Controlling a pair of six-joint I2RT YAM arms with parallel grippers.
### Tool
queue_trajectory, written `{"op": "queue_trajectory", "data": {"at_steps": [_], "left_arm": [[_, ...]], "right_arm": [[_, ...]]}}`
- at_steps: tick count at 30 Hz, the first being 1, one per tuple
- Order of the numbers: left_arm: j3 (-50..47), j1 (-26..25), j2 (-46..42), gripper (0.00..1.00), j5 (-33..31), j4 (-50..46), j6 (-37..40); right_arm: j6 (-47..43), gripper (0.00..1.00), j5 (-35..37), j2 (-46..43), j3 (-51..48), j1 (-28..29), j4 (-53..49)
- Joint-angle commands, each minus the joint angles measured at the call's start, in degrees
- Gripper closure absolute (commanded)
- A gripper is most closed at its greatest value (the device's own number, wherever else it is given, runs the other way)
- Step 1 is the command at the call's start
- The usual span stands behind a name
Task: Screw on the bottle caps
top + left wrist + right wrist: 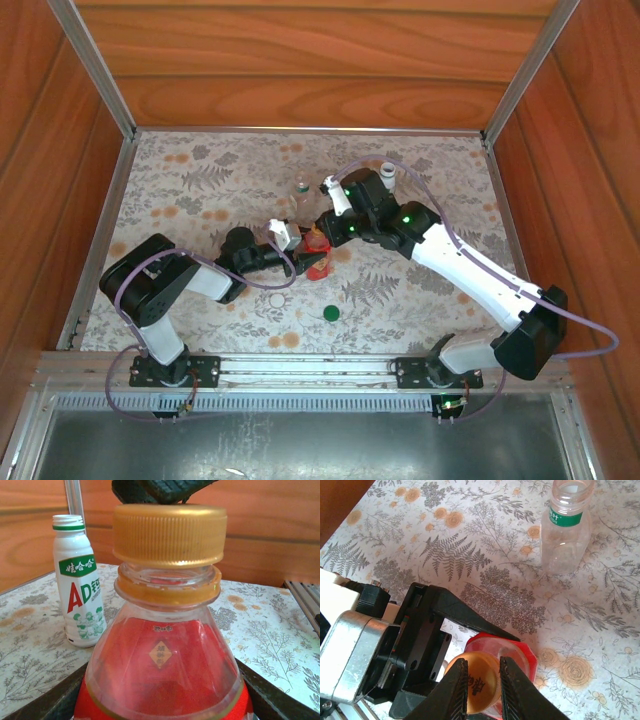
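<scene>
The red bottle (320, 264) (162, 675) stands upright mid-table with my left gripper (300, 256) (162, 707) around its body. A gold cap (169, 535) (481, 686) sits on its neck. My right gripper (319, 238) (482, 664) hangs directly over that cap, jaws drawn nearly together. The cap is wider than the gap, and the fingertips (160, 489) rest at its top. The clear bottle (300, 190) (565, 535) stands capless behind. The white bottle (388, 172) (80, 595) stands at the back right. A green cap (331, 312) lies loose in front.
The floral tablecloth (200, 200) is bounded by wooden walls and metal posts (95, 70) on the sides and back. A metal rail (300, 368) runs along the near edge. The left gripper's finger (465, 615) crosses beside the red bottle.
</scene>
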Motion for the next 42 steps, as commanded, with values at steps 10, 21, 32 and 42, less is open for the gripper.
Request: {"op": "queue_trajectory", "data": {"at_steps": [10, 21, 32, 42], "left_arm": [[0.33, -0.46, 1.03, 0.38, 1.50, -0.94, -0.46], [0.50, -0.51, 1.35, 0.38, 1.93, -0.96, -0.55], [0.59, -0.50, 1.48, 0.38, 2.01, -0.91, -0.63], [0.94, -0.47, 1.88, 0.38, 2.29, -0.97, -0.72]], "right_arm": [[2.14, 0.82, -6.93, -2.70, -1.87, -0.16, -5.83], [2.25, 0.67, -4.87, -1.93, 0.39, -2.80, -2.85], [0.55, 0.74, -9.35, 2.46, 2.27, -5.07, -2.45], [1.80, 0.85, -14.22, 0.48, -1.25, -5.23, -4.07]]}}
